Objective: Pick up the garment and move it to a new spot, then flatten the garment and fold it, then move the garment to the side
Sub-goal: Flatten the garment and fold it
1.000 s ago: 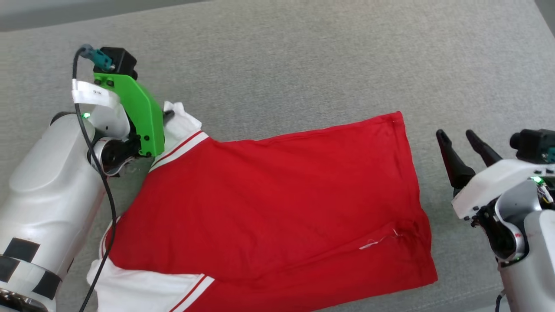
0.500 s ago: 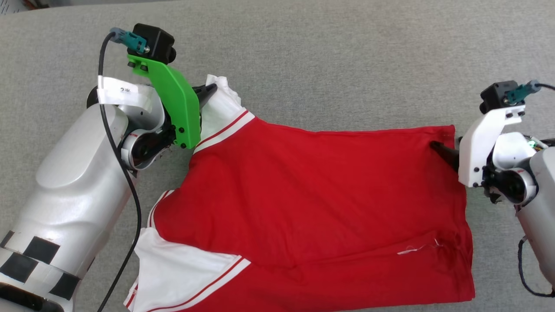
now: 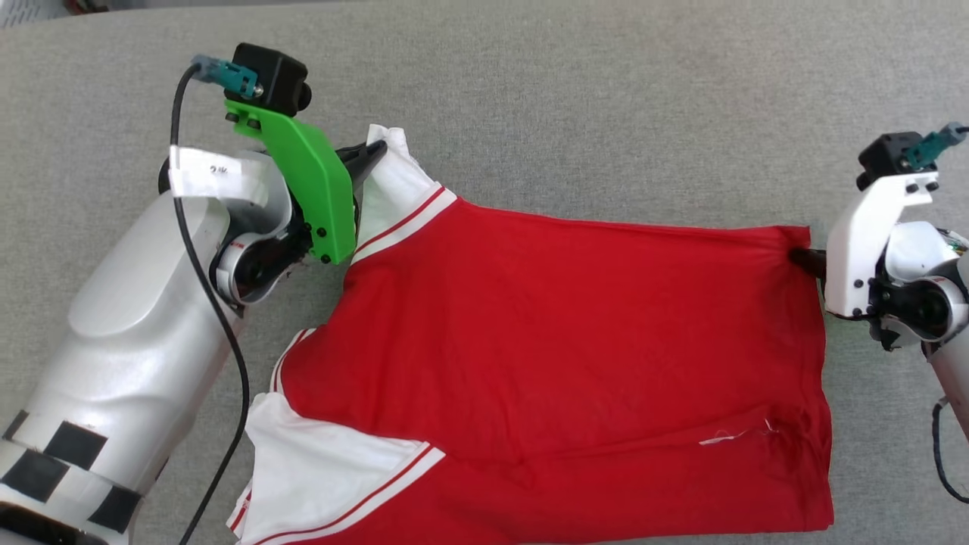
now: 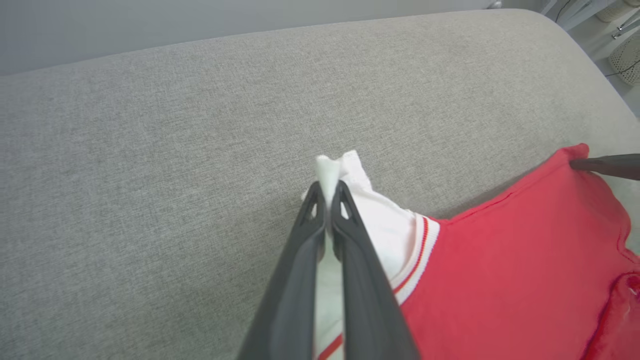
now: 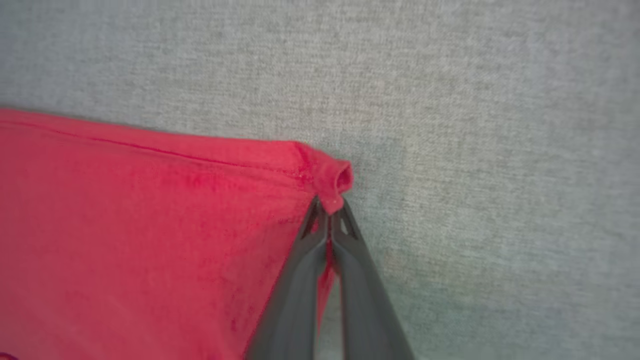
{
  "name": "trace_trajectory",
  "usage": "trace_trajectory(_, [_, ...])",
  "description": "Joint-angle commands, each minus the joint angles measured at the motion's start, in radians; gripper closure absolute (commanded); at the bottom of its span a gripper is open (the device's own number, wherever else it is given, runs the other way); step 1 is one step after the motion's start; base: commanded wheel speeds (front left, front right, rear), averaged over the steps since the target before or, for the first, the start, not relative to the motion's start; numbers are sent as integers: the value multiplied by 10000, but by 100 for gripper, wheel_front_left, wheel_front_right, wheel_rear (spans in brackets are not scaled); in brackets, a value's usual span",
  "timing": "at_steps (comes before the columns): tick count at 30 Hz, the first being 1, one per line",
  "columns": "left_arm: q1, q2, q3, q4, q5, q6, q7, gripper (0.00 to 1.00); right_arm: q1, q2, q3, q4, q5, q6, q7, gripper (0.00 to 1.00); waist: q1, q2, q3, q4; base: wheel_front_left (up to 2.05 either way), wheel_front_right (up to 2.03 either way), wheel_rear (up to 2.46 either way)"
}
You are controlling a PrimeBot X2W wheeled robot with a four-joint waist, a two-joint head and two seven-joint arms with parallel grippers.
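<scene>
A wide grey woven surface lies under everything. On it the red T-shirt is spread sideways in the head view. Its plain red body covers the middle and the lower part, with the hem side toward the robot's right and the sleeves toward the robot's left. The far edge of the shirt runs in a nearly straight line between the two grippers, and the near part goes out at the bottom edge of the head view.

The left forearm, silver with black-and-white checked marks, comes in from the lower left, and a black cable hangs along it. One white sleeve with red-and-white striped trim lies flat at the lower left. The other white sleeve is bunched at the far left corner.

A green bracket on the left wrist carries a small black camera. A white bracket on the right wrist carries a second black camera.

The left gripper is closed on the tip of the bunched sleeve, and white cloth sticks out past its fingertips. The right gripper is closed on the far hem corner of the shirt, where a small red roll of cloth stands just past its tips. A thin white thread lies on the red cloth near the hem.
</scene>
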Motion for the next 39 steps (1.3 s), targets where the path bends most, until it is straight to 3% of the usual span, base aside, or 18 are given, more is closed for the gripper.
trace_trajectory(1, [316, 67, 136, -33, 61, 75, -233, 100, 383, -163, -88, -96, 65, -9, -247, 100, 0, -1, -330, 25, 0, 0, 0])
trace_trajectory(6, [1040, 183, 438, -447, -26, 309, -1091, 100, 1027, -586, -780, -994, -38, -9, -780, 100, 0, -1, -938, 82, 0, 0, 0])
trace_trajectory(12, [2706, 675, 691, -1503, -172, 794, -1870, 100, 2629, -561, -1700, -2165, -365, -9, -1185, 100, 0, -1, -1571, 95, 0, 0, 0])
trace_trajectory(20, [5316, 1162, 814, -3143, -169, 1990, -2799, 100, 5072, 244, -2970, -3196, -807, -9, -1371, 100, 0, -1, -2188, 252, 0, 0, 0])
trace_trajectory(28, [7797, 1182, 750, -4097, -505, 2982, -3396, 100, 6951, 1280, -4014, -3874, -1452, -9, -1411, 100, 0, -1, -2672, 386, 0, 0, 0])
trace_trajectory(35, [8924, 1012, 620, -4283, -820, 3346, -3528, 100, 7713, 1863, -4532, -4123, -1931, -9, -1634, 100, 0, -1, -2777, 410, 0, 0, 0])
trace_trajectory(36, [8956, 854, 612, -4180, -881, 3278, -3637, 100, 7784, 1986, -4581, -4097, -1974, -9, -1735, 93, 0, -1, -2784, 419, 0, 0, 0])
trace_trajectory(37, [8963, 734, 610, -4049, -919, 3198, -3741, 100, 7840, 2065, -4602, -4077, -2015, -9, -1828, 76, 0, -1, -2789, 428, 0, 0, 0])
trace_trajectory(38, [8936, 611, 590, -3854, -918, 3099, -3861, 100, 7893, 2174, -4649, -4071, -2046, -9, -2009, 49, 0, -1, -2790, 436, 0, 0, 0])
trace_trajectory(39, [8905, 520, 575, -3693, -929, 3000, -3943, 90, 7923, 2256, -4660, -4082, -2068, -9, -2166, 0, 0, -1, -2792, 433, 0, 0, 0])
